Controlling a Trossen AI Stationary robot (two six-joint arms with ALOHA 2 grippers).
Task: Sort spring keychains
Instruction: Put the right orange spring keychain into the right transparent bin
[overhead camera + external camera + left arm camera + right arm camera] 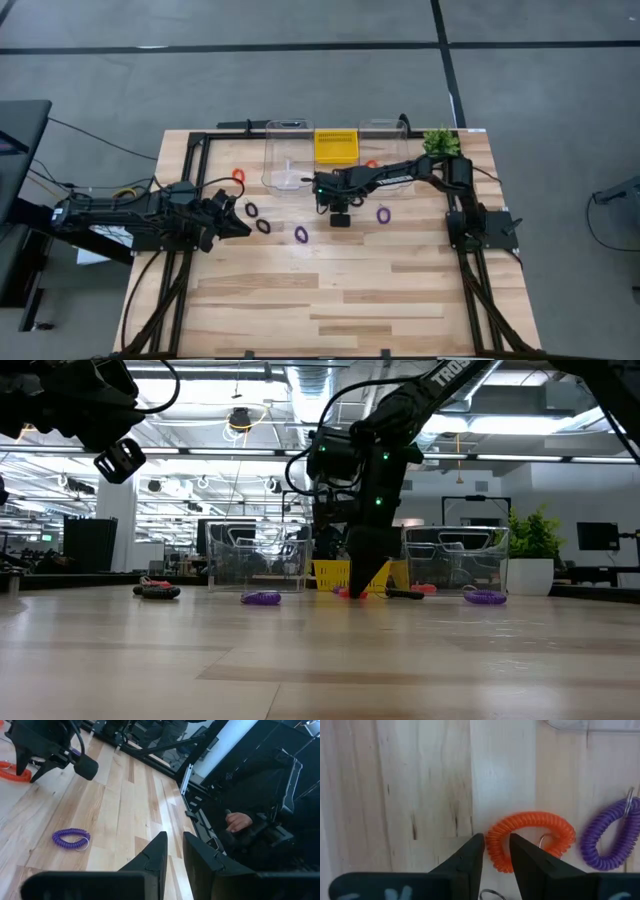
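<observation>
Apparently the right end effector [493, 841] is down at the table [400, 300] near its middle, just in front of the yellow basket [337, 146]. Its fingers are parted around one side of an orange spring keychain [530, 820], which lies flat on the wood; pinching the coil's band rather than the whole ring looks like the surest hold on so small a thing. Beside it, to the right, lies a purple keychain [383, 214].

The left end effector [172, 840] waits over the table's left side, its fingers a narrow slot apart and holding nothing.

On the table I count three orange keychains, the one between the fingers included, three purple and three black [251, 210]; more may be hidden. Two clear bins [285, 155] flank the single basket at the far edge, presumably one container per colour.
</observation>
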